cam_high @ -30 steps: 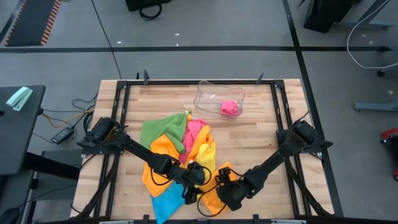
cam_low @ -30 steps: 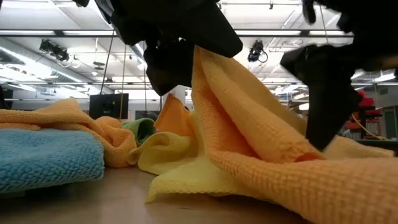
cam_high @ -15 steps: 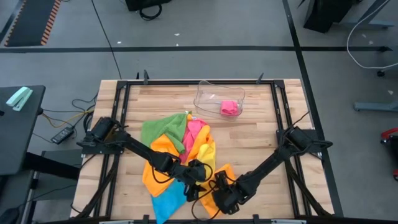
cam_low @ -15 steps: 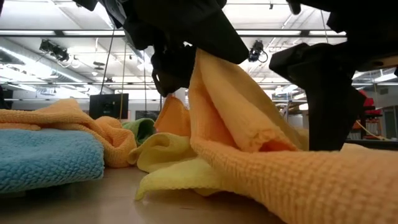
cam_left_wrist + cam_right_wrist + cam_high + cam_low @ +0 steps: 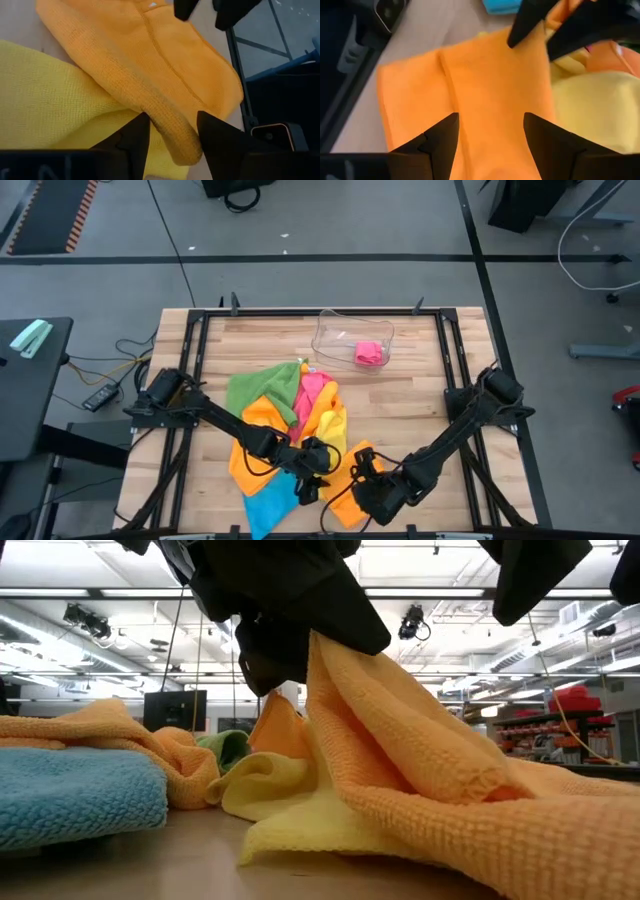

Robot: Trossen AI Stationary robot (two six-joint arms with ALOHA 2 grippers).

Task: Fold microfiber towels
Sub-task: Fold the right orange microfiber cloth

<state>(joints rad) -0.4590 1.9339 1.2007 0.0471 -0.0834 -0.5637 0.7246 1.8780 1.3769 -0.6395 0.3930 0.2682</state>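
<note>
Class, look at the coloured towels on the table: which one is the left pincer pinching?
The orange towel at the table's front edge: a fold of it sits between the left pincer's fingers. The yellow towel lies beside it, ungripped, and the blue and green ones lie apart.

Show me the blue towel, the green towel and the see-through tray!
blue towel (image 5: 268,507): high view, middle of its flat top.
green towel (image 5: 255,388): high view, its wide upper part.
clear tray (image 5: 330,332): high view, its bare left side.
</note>
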